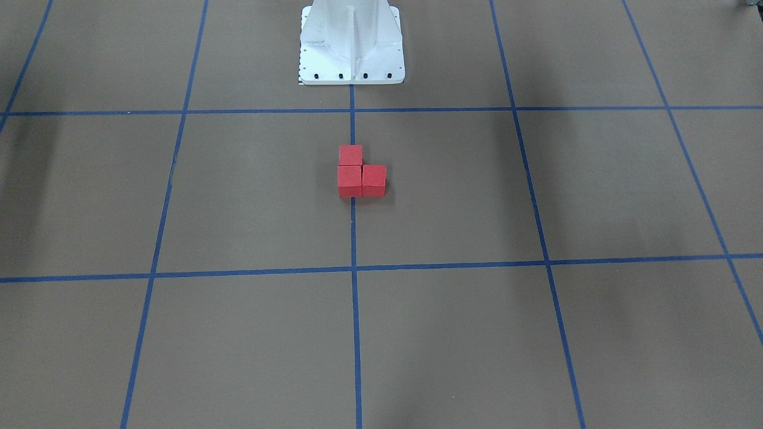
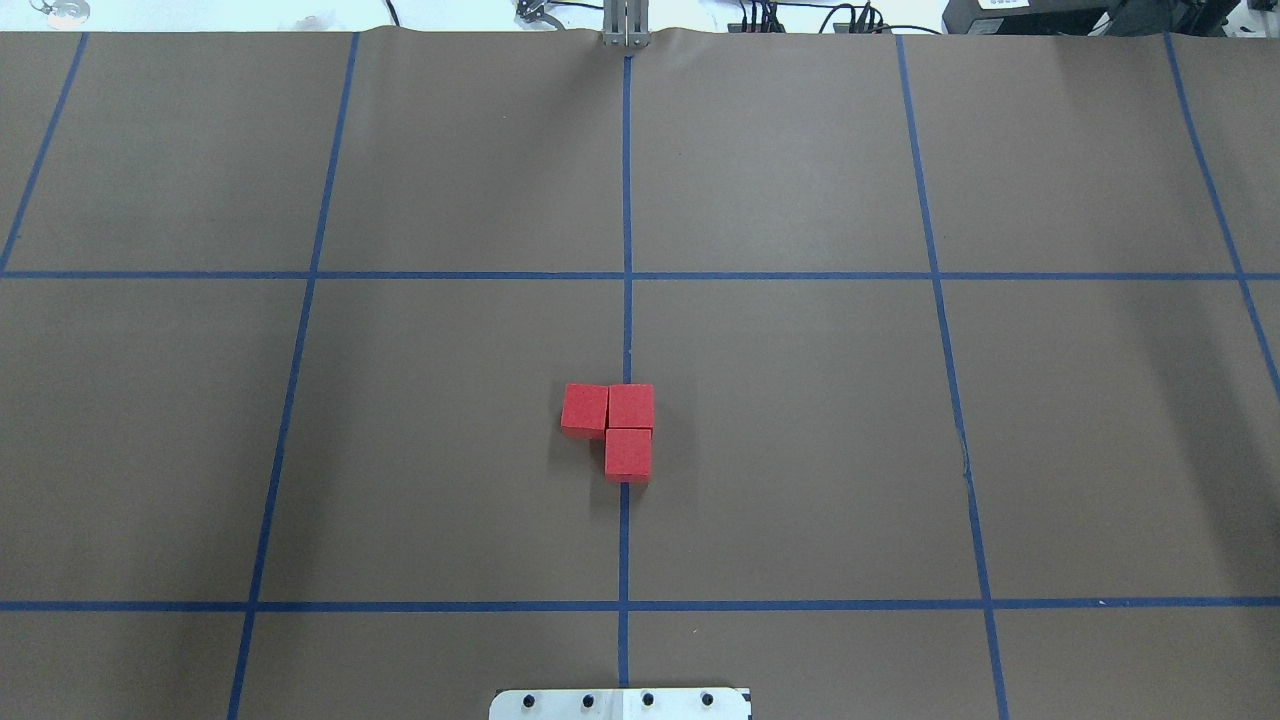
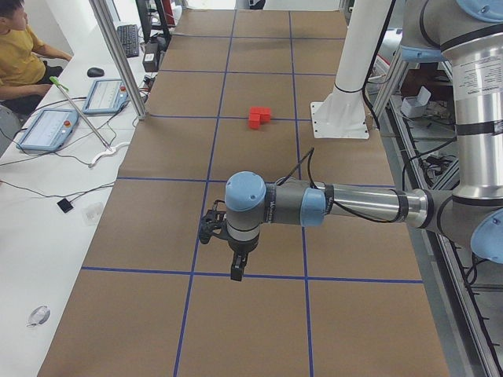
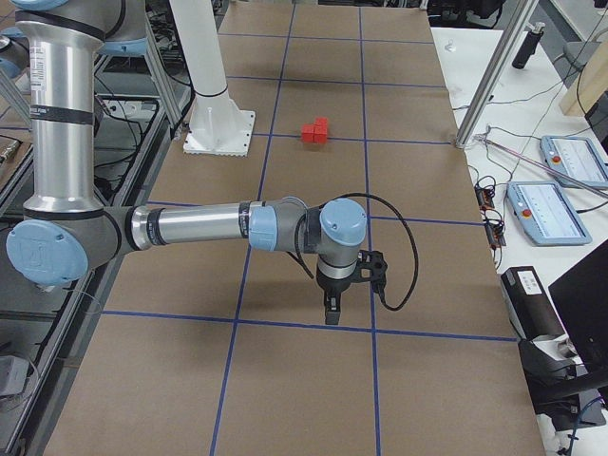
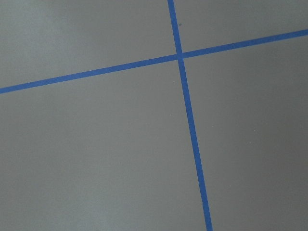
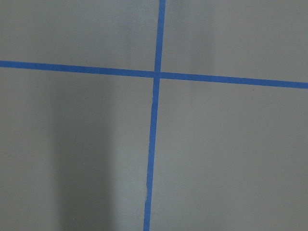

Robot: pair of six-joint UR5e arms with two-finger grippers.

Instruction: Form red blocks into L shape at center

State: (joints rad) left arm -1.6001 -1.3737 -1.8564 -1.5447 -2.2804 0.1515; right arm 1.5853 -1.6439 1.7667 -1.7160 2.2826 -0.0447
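Three red blocks touch each other in an L shape [image 1: 360, 174] on the brown floor at the center, on the middle blue tape line [image 2: 626, 330]. Overhead, two cubes [image 2: 585, 410] [image 2: 631, 407] lie side by side, the third [image 2: 628, 454] nearer the robot. The side views show the group small [image 3: 259, 117] [image 4: 314, 131]. My left gripper [image 3: 236, 271] hangs over the floor far from the blocks; I cannot tell if it is open or shut. The same holds for my right gripper [image 4: 331, 312]. Both wrist views show only floor and tape.
The white bolted pedestal [image 1: 351, 47] stands just behind the blocks on the robot's side. A person in a yellow shirt [image 3: 20, 59] sits at a side table with tablets [image 3: 47, 126] and cables. Another table with control tablets [image 4: 570, 157] and a metal post [image 4: 494, 76] flanks the far side.
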